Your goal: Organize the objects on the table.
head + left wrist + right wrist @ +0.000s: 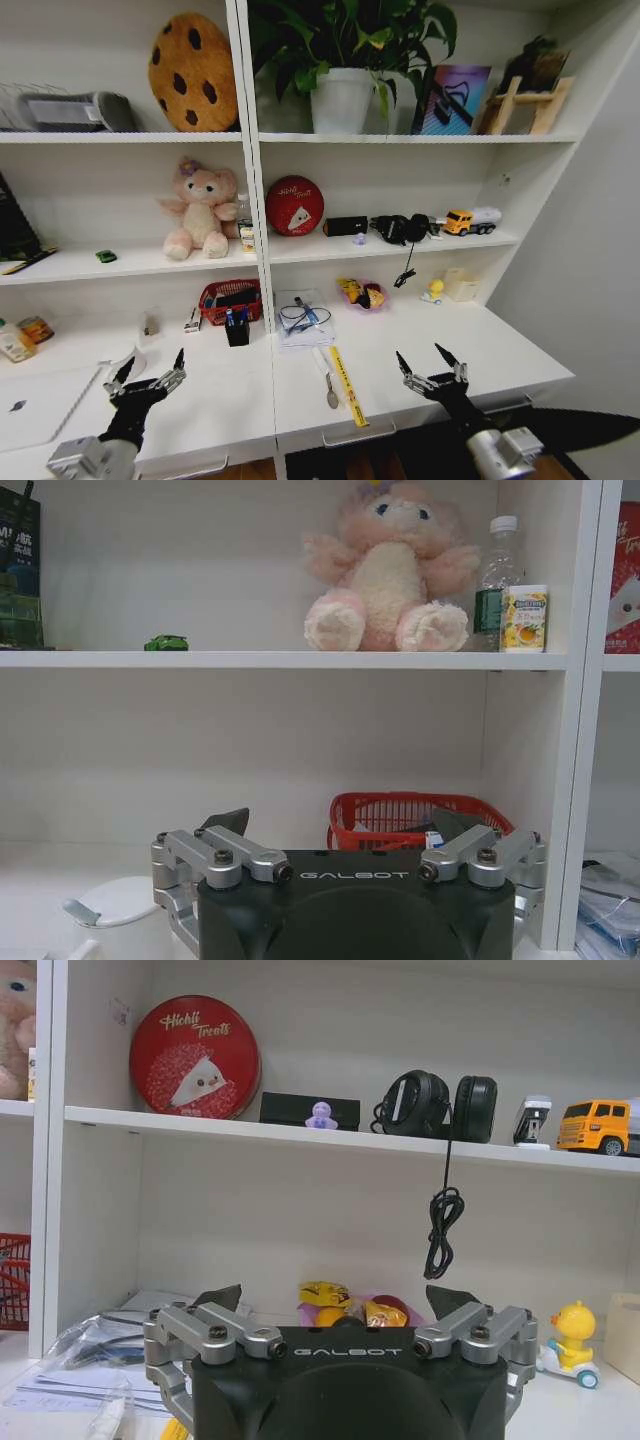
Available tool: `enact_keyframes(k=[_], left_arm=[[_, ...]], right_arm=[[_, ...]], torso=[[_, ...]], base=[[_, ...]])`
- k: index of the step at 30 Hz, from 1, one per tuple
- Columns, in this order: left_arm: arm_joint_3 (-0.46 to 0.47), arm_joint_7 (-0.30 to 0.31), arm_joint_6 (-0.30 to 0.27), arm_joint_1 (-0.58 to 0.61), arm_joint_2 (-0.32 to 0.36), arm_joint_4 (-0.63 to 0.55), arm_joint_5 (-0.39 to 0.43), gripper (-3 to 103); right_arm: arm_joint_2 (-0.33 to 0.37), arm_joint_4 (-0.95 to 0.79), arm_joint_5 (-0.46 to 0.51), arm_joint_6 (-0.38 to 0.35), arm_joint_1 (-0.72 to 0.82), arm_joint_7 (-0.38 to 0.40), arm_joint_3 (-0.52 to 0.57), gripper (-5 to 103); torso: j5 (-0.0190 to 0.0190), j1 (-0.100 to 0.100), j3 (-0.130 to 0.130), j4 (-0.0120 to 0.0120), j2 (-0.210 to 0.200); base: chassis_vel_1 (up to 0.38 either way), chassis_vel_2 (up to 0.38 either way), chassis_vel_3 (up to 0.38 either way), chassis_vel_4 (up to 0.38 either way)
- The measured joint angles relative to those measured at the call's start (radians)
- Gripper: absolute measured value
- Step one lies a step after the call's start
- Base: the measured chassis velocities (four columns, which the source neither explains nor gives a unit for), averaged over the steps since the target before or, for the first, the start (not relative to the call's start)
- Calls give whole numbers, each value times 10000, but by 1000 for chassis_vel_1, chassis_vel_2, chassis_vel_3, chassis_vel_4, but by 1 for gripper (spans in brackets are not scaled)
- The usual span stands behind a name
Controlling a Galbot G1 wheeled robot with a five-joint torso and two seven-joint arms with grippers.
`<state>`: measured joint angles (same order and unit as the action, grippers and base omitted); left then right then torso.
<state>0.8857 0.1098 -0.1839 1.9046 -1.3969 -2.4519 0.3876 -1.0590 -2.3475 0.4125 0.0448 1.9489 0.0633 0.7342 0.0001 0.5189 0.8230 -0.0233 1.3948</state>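
Two tools hovering open-fingered over tabletop (420,345) front edge, left tool (146,378) and right tool (432,366) gripping nothing, seemingly readied for reaching. Laptop (35,405) lying closed beside left tool; green toy car (106,256) sitting on shelf; pens (236,318) standing in holder.

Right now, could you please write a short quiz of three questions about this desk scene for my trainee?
1. True or false: both hands, left hand and right hand, are open and hold nothing.
2. Where is the tiny green toy car? A) beside the slim silver laptop B) on the shelf left of the pink plush toy C) in the red mesh basket
3. Name the long flat thing lying between the hands.

Key: 1 true; 2 B; 3 the yellow ruler.
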Motion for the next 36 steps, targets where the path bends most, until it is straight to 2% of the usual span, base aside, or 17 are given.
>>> enact_keyframes(k=[13, 14, 16, 17, 18, 21, 23, 26, 28, 32, 33, 36], left_arm=[[0, 0, 1, 0, 0, 0, 0, 100], [0, 1, 0, 0, 0, 1, 0, 100], [0, 1, 1, 0, 0, 0, 0, 100], [0, -2, 1, 0, 0, -1, 0, 100], [0, -2, 2, 0, 0, 0, 0, 100], [0, -3, 2, 0, 0, 0, 0, 100], [0, -2, 2, 0, 1, 0, 0, 100], [1, 0, 2, 0, 0, 0, 0, 100], [0, 1, 2, 0, 0, 0, 0, 100], [2, 9, 2, -1, 0, 0, 0, 100], [1, 3, 2, 0, 0, 0, 0, 100], [1, 2, 3, 0, 0, -1, 0, 100]], right_arm=[[4, 14, 8, -9, -22, 8, -12, 100], [4, 14, 8, -9, -21, 7, -12, 100], [5, 15, 9, -9, -21, 8, -13, 100], [4, 17, 10, -9, -21, 8, -14, 100], [5, 18, 11, -10, -21, 9, -14, 100], [5, 18, 12, -10, -22, 9, -14, 100], [4, 19, 13, -11, -21, 9, -15, 100], [5, 19, 15, -11, -23, 9, -15, 100], [5, 19, 15, -10, -18, 9, -15, 100], [5, 20, 16, -12, -22, 8, -18, 100], [6, 19, 16, -11, -19, 9, -16, 100], [4, 20, 16, -12, -15, 9, -17, 100]], torso=[[2, 2, 1, 2, -1], [-12, 1, 0, 2, 0], [-2, -1, -1, -3, 1], [8, -1, -1, -6, 2], [-3, 2, 2, -1, -1], [-4, 0, 0, 2, 1], [7, -2, -2, -3, 2], [2, 4, 2, 3, -2], [-5, -2, -2, -2, 3], [4, 5, 3, 3, -3], [-15, 2, 0, 1, 0], [6, -5, -3, -2, 3]], base=[[143, 155, -148, -136], [213, 261, -235, -227], [213, 261, -256, -255], [267, 275, -277, -282], [267, 265, -307, -279], [286, 288, -305, -290], [315, 333, -301, -336], [344, 319, -357, -337], [358, 377, -365, -347], [362, 367, -373, -353], [388, 372, -358, -350], [360, 357, -374, -347]])
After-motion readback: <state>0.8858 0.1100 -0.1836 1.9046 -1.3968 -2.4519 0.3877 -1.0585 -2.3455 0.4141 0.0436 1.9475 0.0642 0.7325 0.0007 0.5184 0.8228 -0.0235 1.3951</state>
